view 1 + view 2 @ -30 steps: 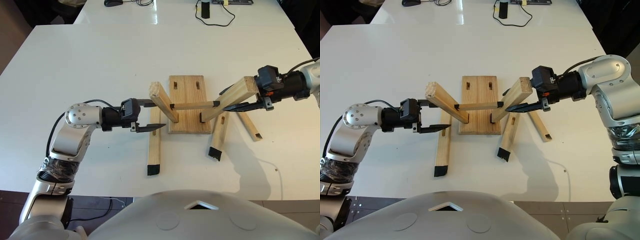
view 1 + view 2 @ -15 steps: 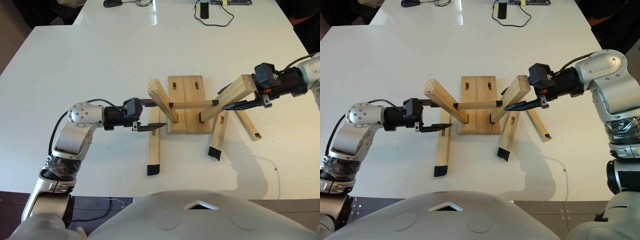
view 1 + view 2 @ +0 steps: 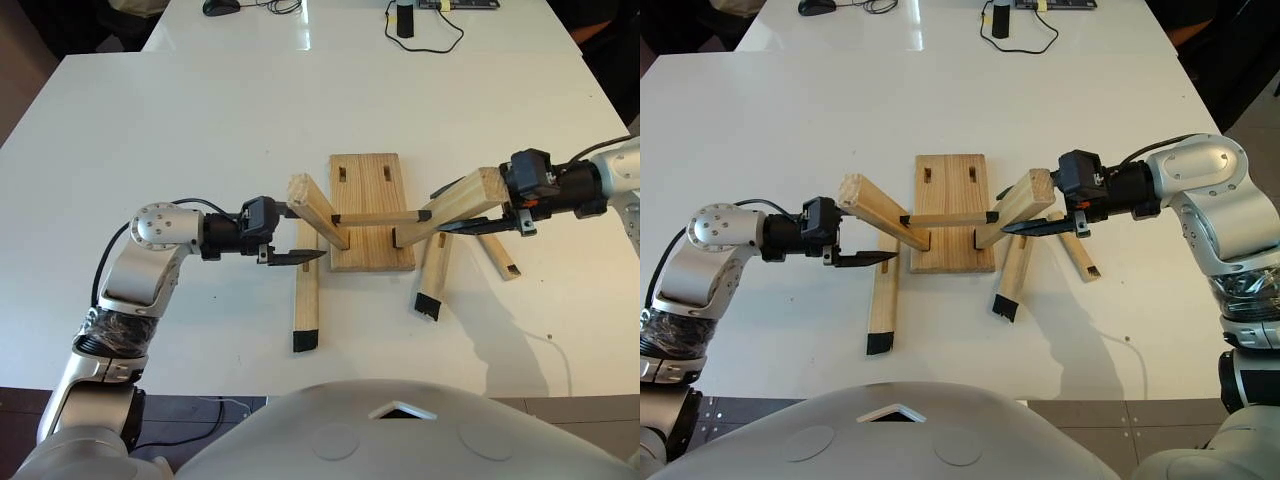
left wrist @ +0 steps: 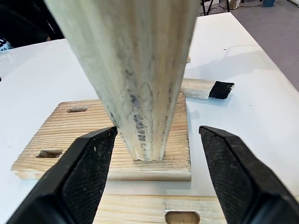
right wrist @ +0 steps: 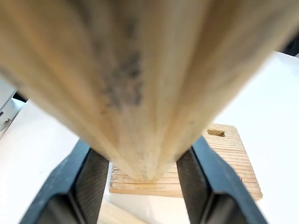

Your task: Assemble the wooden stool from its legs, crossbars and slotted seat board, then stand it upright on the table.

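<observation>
Left claw (image 3: 305, 233) was released: its fingers (image 4: 88, 163) straddled the left leg (image 3: 318, 212) with a gap on one side only. That leg stood tilted, foot end on the seat board (image 3: 365, 195). Just below it a loose leg (image 3: 307, 310) lay flat on the white desk (image 3: 150, 120), black tip toward the near edge.

The seat board lay flat mid-desk, slots showing at its far end. A crossbar (image 3: 375, 216) bridged it and joined the two raised legs.

The right leg (image 3: 455, 205) leaned the opposite way, and the right claw (image 3: 442, 212) was clenched on it, fingers tight on both sides. Under it lay a second loose leg (image 3: 433, 280), and just beside that a slotted stick (image 3: 499, 255).
</observation>
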Controlling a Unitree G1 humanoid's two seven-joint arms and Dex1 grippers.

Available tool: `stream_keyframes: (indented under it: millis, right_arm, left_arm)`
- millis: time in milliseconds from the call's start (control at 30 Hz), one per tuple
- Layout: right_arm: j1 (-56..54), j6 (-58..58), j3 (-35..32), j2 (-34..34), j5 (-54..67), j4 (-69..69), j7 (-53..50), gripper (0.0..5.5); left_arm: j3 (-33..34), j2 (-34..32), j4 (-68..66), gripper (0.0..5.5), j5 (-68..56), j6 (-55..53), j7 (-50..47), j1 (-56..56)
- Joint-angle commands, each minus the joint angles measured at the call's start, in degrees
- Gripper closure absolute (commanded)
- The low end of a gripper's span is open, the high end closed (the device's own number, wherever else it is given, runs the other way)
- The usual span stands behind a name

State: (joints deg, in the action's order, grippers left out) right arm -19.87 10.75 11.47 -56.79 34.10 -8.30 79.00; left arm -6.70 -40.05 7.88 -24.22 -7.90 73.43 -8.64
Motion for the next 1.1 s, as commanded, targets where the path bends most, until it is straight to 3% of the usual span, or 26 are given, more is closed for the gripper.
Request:
stream_keyframes:
  millis: [33,200,333,433,567,700,1100]
  right_arm:
    - [8.68,6.81,9.79,-0.52,-5.96,1.02,4.27,3.49]
    - [5.61,7.43,9.52,-0.61,-5.77,1.96,5.62,3.49]
    - [3.74,7.79,9.6,-0.38,-5.99,2.89,6.57,3.49]
    - [2.36,7.81,10.24,0.09,-6.57,3.65,7.15,3.49]
    - [0.38,7.61,11.62,1.01,-7.06,4.57,7.47,3.49]
    - [-0.84,7.35,12.74,1.63,-7.44,5.08,7.7,3.49]
    - [-1.36,6.94,14.26,1.96,-8.17,4.85,8.0,3.49]
  left_arm:
    - [4.57,-4.88,-5.65,2.24,-5.19,-5.53,5.7,-5.63]
    - [5.25,-5.35,-19.26,2.24,-3.95,-6.56,9.51,-16.28]
    - [5.08,2.74,-22.97,2.24,-9.25,-14.59,7.4,-31.68]
    - [0.0,8.68,-20.77,2.24,-9.51,-17.48,9.61,-37.31]
    - [-8.38,12.47,-19.67,2.7,-4.25,-15.23,12.71,-37.53]
    - [-12.19,14.27,-18.83,3.03,-2.22,-14.79,14.22,-35.66]
    - [-9.96,18.04,-19.65,3.03,-4.74,-19.31,12.61,-34.78]
